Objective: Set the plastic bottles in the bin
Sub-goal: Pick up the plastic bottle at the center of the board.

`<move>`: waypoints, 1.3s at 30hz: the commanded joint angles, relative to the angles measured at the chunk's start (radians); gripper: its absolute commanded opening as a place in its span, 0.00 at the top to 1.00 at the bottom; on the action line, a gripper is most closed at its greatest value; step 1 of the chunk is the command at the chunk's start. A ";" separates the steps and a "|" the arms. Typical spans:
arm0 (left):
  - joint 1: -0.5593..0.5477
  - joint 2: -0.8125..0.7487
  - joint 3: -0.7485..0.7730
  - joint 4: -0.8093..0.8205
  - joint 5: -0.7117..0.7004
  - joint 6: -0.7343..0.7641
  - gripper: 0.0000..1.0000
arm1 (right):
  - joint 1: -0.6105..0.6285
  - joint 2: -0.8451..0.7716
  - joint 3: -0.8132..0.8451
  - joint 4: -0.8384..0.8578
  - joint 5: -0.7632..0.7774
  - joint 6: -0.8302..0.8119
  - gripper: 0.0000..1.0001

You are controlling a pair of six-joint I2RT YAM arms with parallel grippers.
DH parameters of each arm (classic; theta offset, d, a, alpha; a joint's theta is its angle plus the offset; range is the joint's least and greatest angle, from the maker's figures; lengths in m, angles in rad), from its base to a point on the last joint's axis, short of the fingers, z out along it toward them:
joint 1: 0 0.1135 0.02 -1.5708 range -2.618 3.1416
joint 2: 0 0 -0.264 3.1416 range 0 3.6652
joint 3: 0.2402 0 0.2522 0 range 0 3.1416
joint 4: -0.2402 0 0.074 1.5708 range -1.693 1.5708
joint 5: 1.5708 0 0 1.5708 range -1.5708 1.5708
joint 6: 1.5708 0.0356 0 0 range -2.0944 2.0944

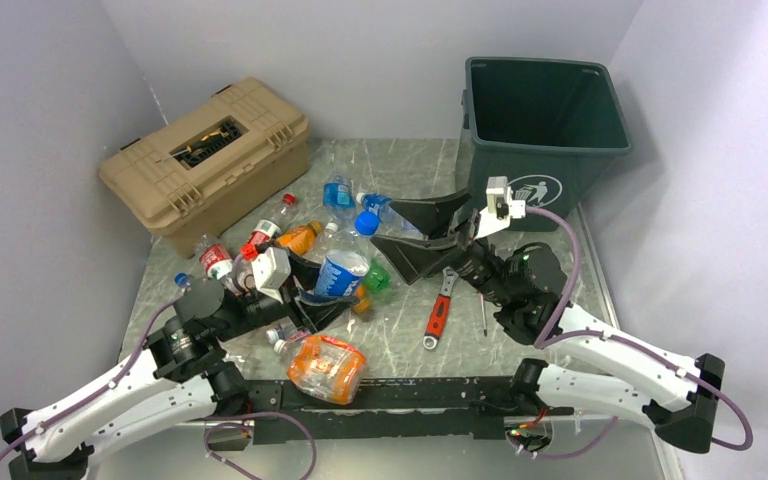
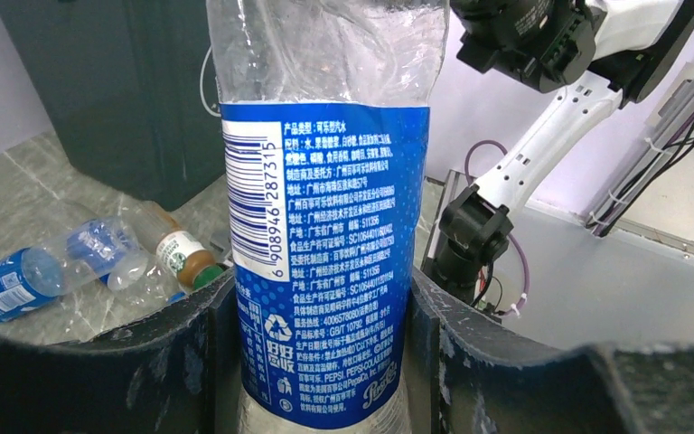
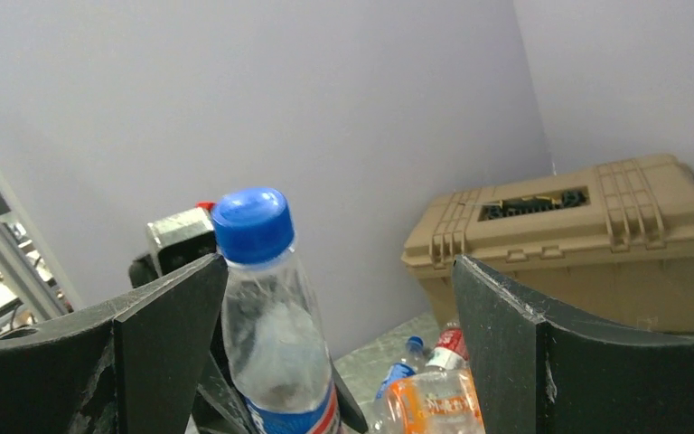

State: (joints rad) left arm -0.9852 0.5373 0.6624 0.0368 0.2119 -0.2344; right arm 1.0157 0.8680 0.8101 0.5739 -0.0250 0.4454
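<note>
My left gripper is clenched on the clear crushed plastic bottle with a blue label, near the table's middle and well apart from the tall dark green plastic bin. Carry it above the rim before releasing. My right gripper stands released, empty; route around it

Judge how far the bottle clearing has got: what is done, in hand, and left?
Done: little; no bottle shows in the visible part of the bin. In hand: the left gripper is shut on a blue-labelled bottle, held roughly upright; the right gripper is open near its cap. Left: the other bottles on the table, including the orange crushed bottle.
</note>
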 commanded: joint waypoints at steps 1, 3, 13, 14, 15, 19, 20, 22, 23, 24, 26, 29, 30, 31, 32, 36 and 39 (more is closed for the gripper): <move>-0.003 -0.012 0.019 -0.001 -0.002 -0.015 0.94 | 0.004 0.014 0.079 0.102 -0.092 -0.014 0.00; -0.003 -0.013 0.021 -0.006 -0.011 -0.013 0.95 | 0.003 0.026 0.103 0.083 -0.137 -0.029 0.00; -0.003 0.005 0.021 0.004 0.035 -0.017 0.96 | 0.004 0.102 0.210 -0.034 -0.143 -0.031 0.07; -0.003 0.004 0.019 0.004 0.034 -0.017 0.96 | 0.004 0.107 0.214 -0.039 -0.142 -0.029 0.08; -0.003 0.001 0.018 0.005 0.032 -0.016 0.96 | 0.004 0.111 0.218 -0.048 -0.139 -0.026 0.10; -0.003 0.001 0.017 0.007 0.032 -0.013 0.96 | 0.005 0.136 0.252 -0.098 -0.145 -0.020 0.15; -0.003 -0.001 0.017 0.008 0.032 -0.013 0.96 | 0.004 0.140 0.256 -0.105 -0.144 -0.018 0.15; -0.003 -0.003 0.016 0.008 0.032 -0.013 0.96 | 0.004 0.144 0.259 -0.122 -0.136 -0.016 0.18; -0.003 -0.003 0.016 0.008 0.032 -0.013 0.96 | 0.005 0.144 0.258 -0.125 -0.136 -0.016 0.21; -0.004 -0.005 0.015 0.008 0.032 -0.011 0.96 | 0.004 0.144 0.256 -0.127 -0.136 -0.016 0.23; -0.003 -0.004 0.014 0.009 0.033 -0.012 0.96 | 0.004 0.146 0.254 -0.131 -0.139 -0.012 0.31; -0.004 -0.004 0.014 0.009 0.034 -0.010 0.96 | 0.004 0.148 0.255 -0.141 -0.146 -0.010 0.48; -0.003 -0.005 0.015 0.008 0.032 -0.010 0.95 | 0.004 0.144 0.251 -0.137 -0.147 -0.010 0.54; -0.004 -0.007 0.016 0.005 0.031 -0.007 0.94 | 0.004 0.141 0.244 -0.127 -0.148 -0.010 0.60; -0.003 -0.008 0.017 0.001 0.031 -0.004 0.90 | 0.004 0.135 0.238 -0.119 -0.152 -0.012 0.66; -0.003 -0.015 0.022 -0.016 0.022 0.003 0.14 | 0.004 0.120 0.235 -0.118 -0.162 -0.022 1.00; -0.004 -0.019 0.027 -0.026 0.004 0.002 0.00 | 0.004 0.093 0.261 -0.174 -0.139 -0.060 1.00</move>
State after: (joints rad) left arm -0.9855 0.5312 0.6624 -0.0040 0.2146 -0.2394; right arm 1.0218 1.0122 1.0237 0.4236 -0.1818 0.4328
